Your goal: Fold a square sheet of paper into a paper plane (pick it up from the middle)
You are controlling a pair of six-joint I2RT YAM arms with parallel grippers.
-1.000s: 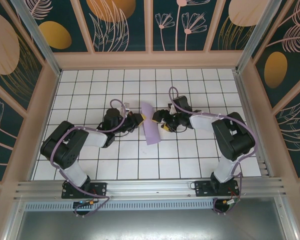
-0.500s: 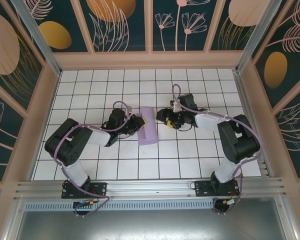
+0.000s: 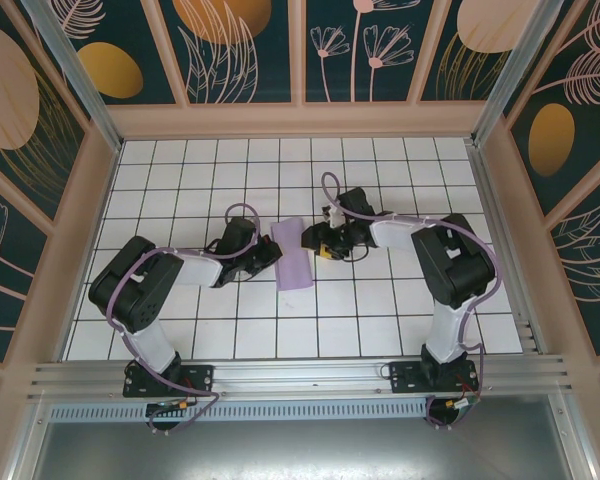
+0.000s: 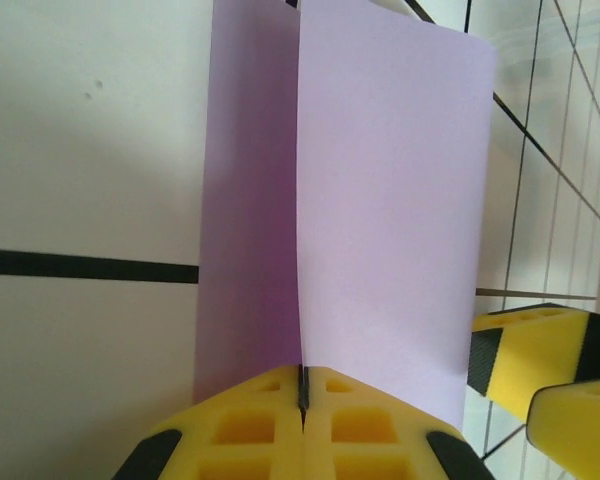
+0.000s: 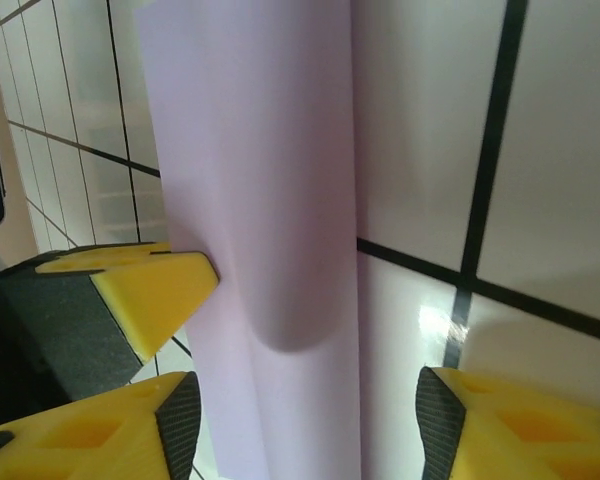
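The folded sheet of paper [image 3: 292, 262] sits at the middle of the tiled table [image 3: 180, 170]. The left gripper [image 4: 303, 385] is clamped on its left edge. The right gripper [image 5: 302, 400] holds its jaws apart around the right edge.

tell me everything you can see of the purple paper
The paper is thin, plain pale lavender, matte and unmarked. It is folded into a narrow two-layer strip. The upper layer bows up rather than lying pressed flat. It sits mid-table on the white tiled table, its long sides running away from the arm bases. The left gripper is shut on it at its left side. The right gripper is open, with its fingers either side of the paper's right side, not clamping it.
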